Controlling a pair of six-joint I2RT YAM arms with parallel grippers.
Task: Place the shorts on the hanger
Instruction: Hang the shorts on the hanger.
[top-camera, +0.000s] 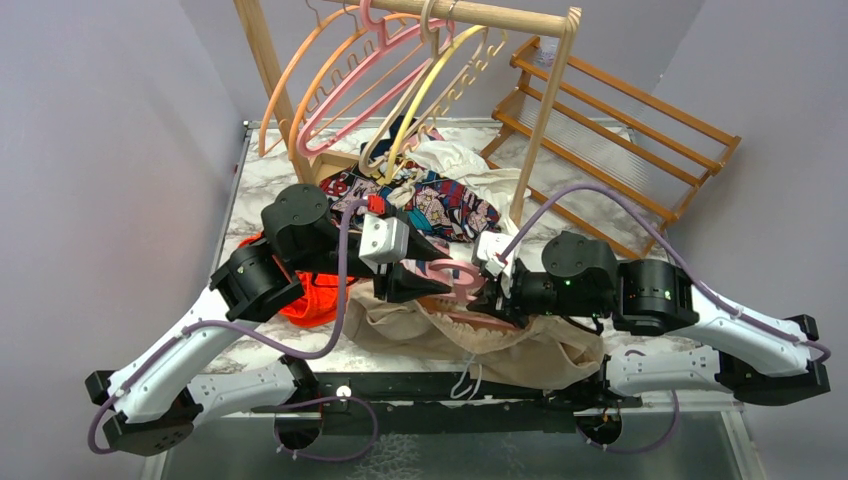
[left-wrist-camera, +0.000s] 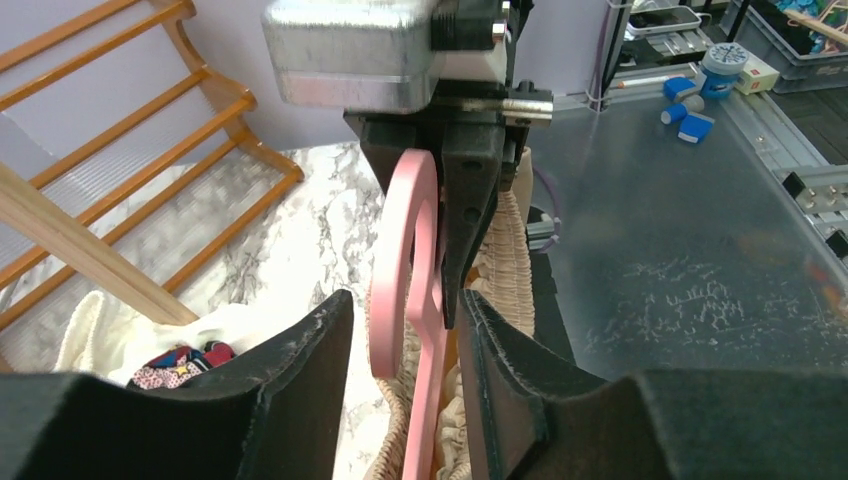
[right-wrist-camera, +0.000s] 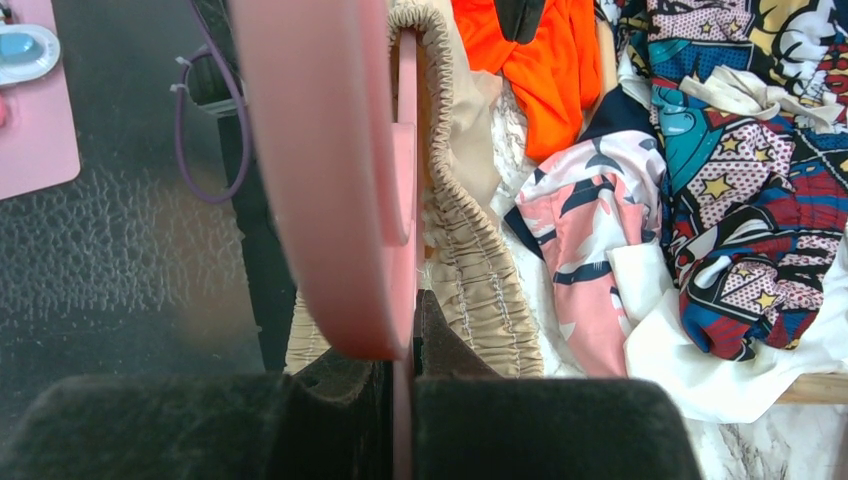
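Note:
The pink hanger (top-camera: 458, 272) is held with its body inside the waistband of the beige shorts (top-camera: 500, 350), which hang from it over the table's near edge. My right gripper (right-wrist-camera: 400, 365) is shut on a thin part of the hanger (right-wrist-camera: 330, 180); the shorts' gathered waistband (right-wrist-camera: 470, 260) lies just beyond it. My left gripper (left-wrist-camera: 405, 300) faces it, jaws apart on either side of the hanger (left-wrist-camera: 408, 230), with a gap on each side. A finger (left-wrist-camera: 468, 200) of the right gripper shows pressed against the hanger. From above, the left gripper (top-camera: 425, 283) and right gripper (top-camera: 492, 290) meet at the hanger.
A wooden rail (top-camera: 500, 15) at the back carries orange, pink and yellow hangers (top-camera: 400, 70). A comic-print cloth (top-camera: 440, 205) lies beneath it and an orange garment (top-camera: 315, 295) under the left arm. A slatted wooden rack (top-camera: 620, 130) leans at the back right.

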